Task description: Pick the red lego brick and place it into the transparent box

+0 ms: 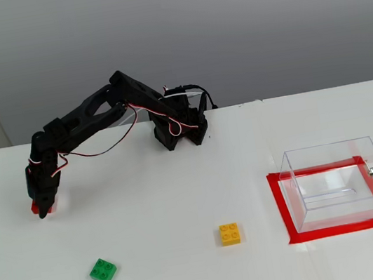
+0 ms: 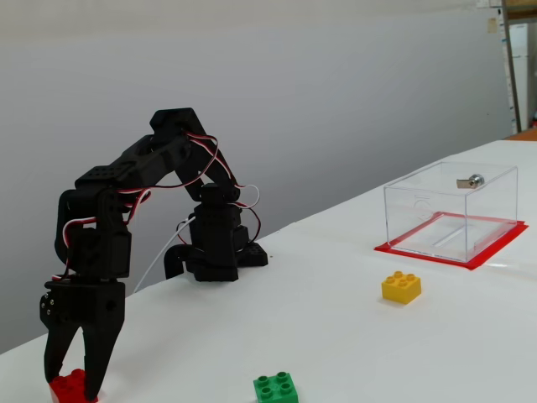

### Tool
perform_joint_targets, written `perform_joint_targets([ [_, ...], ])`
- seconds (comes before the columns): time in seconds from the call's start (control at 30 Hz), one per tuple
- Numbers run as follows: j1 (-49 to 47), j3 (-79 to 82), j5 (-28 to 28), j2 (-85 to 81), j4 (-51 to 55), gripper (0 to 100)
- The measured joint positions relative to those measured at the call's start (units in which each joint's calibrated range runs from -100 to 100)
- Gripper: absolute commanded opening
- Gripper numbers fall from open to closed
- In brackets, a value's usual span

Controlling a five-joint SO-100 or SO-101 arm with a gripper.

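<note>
The red lego brick point(image 2: 72, 387) lies on the white table at the far left in both fixed views, mostly covered by the gripper; only a sliver point(image 1: 34, 205) shows from above. My gripper point(image 2: 71, 384) points straight down with its fingers spread, one on each side of the brick, tips at table level. The jaws still stand apart and I cannot tell whether they touch the brick. The transparent box point(image 1: 335, 180) stands far to the right inside a red tape outline, and it holds no bricks point(image 2: 449, 206).
A green brick point(image 1: 103, 270) lies in front of the gripper and a yellow brick point(image 1: 230, 233) sits mid-table, left of the box. The arm's base point(image 1: 179, 130) stands at the back centre. Red tape point(image 1: 282, 203) frames the box.
</note>
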Motion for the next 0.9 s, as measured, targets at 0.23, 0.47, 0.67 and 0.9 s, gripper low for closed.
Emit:
perform_joint_targets([
  [0.23, 0.9, 0.0, 0.0, 0.0, 0.0, 32],
  [0.47, 0.5, 0.0, 0.0, 0.0, 0.0, 32],
  [0.67, 0.3, 0.0, 0.0, 1.2, 0.0, 31],
  [0.9, 1.8, 0.0, 0.3, 1.2, 0.0, 10],
])
